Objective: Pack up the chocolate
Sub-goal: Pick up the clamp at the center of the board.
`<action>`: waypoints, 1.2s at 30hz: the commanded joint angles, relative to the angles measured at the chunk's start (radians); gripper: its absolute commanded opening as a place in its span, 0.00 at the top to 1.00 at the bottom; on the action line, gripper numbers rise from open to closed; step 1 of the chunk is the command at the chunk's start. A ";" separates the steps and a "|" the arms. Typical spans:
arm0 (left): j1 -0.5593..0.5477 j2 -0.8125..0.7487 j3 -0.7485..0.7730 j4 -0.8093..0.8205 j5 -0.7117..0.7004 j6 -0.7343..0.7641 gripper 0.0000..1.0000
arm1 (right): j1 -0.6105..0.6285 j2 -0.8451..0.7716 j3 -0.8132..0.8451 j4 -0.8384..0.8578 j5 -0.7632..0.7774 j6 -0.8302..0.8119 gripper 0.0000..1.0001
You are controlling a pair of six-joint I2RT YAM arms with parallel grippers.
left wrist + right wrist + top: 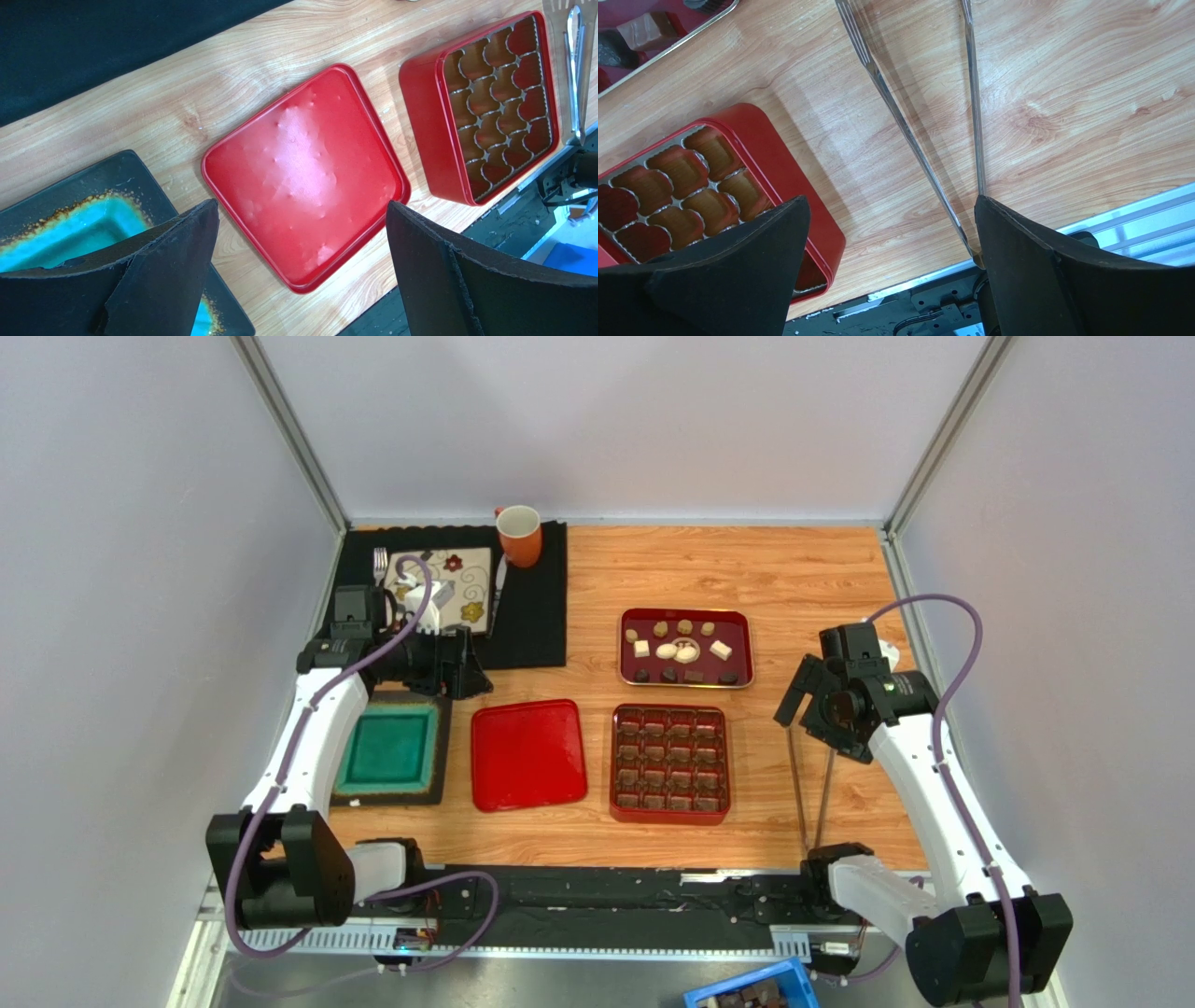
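Note:
The chocolate (683, 643), small dark and cream pieces, lies in a dark red tray (744, 653) at centre right. One brown piece (647, 29) shows at the top left of the right wrist view. A red box (671, 763) with gridded compartments stands in front of the tray, also seen as the box (484, 105) and the box (689, 189) in the wrist views. My left gripper (302, 210) hangs open over a red lid (305, 175). My right gripper (892, 203) hovers open above metal tongs (913, 133) lying right of the box.
A teal dish (389, 748) sits left of the red lid (528, 753). At the back left a black mat (530, 616) carries a patterned plate (457, 577), and an orange mug (519, 535) stands at its far edge. The tongs (801, 791) point toward the far edge.

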 commanded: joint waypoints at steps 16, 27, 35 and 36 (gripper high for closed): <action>0.003 0.014 0.042 -0.022 -0.010 0.060 0.02 | 0.034 0.128 -0.133 -0.014 0.182 0.336 0.05; 0.003 0.022 0.042 -0.026 0.010 0.058 0.02 | 0.035 0.147 -0.219 0.090 0.167 0.358 0.12; 0.001 0.010 0.025 -0.020 0.002 0.058 0.02 | 0.076 0.224 -0.275 0.216 0.144 0.319 0.20; 0.001 0.010 0.025 -0.020 -0.001 0.060 0.02 | 0.078 0.229 -0.275 0.222 0.145 0.312 0.20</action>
